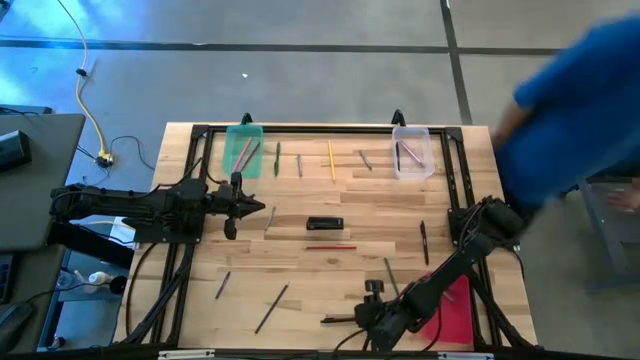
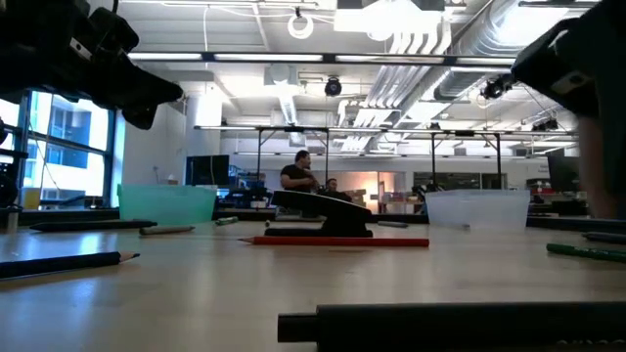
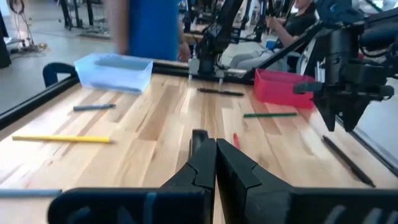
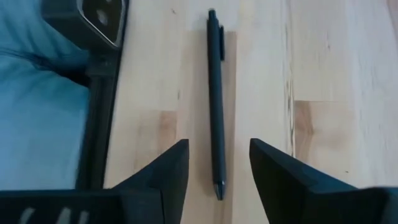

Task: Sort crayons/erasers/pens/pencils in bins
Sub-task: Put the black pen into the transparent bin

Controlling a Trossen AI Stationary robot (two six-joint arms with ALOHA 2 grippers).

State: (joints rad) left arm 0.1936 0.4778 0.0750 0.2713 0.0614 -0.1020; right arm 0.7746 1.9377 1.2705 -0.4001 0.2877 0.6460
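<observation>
Right gripper [image 4: 217, 171]: fingers apart, hanging over a black pen [image 4: 215, 99] that lies flat on the wooden table [image 1: 300, 275] near its front edge, at about 5 o'clock.
Step in hand: lining up to pick this pen, I judge.
Next move: go down, close on the barrel middle, carry it to a bin.
Pen look: slim, dark, straight, with clip.
Left gripper [image 3: 214, 163]: fingers together, holding nothing, at 9 o'clock.
Red bin [image 1: 458, 312]: just beside, 5 o'clock.
Green bin [image 1: 244, 150]: 11 o'clock.
Clear bin [image 1: 412, 152]: 1 o'clock.
</observation>
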